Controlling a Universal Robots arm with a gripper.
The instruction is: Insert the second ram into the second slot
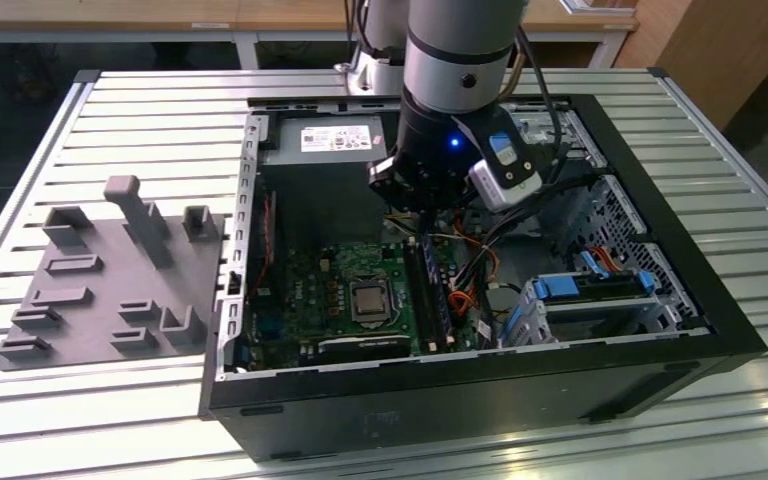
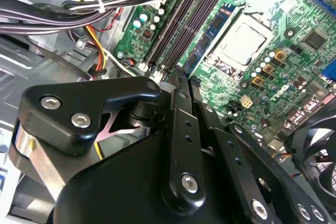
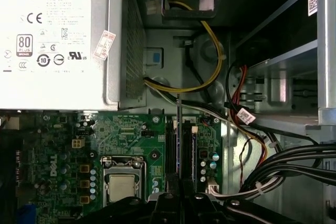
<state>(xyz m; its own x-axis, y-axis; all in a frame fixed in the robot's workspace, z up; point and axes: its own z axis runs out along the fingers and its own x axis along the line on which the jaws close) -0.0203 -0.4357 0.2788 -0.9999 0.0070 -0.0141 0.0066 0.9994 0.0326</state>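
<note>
My gripper hangs inside the open computer case, over the motherboard's black memory slots. It is shut on the second ram. In the first wrist view the ram appears edge-on as a thin line running from the fingertips out over the slots. In the second wrist view its blue face with dark chips stretches away from the gripper, between the slots and the processor socket. I cannot tell whether its lower edge touches a slot.
The power supply sits at the case's far end. The processor socket lies beside the slots. Cable bundles run close on the other side, near the blue drive-bay clips. A grey fixture plate lies on the slatted table.
</note>
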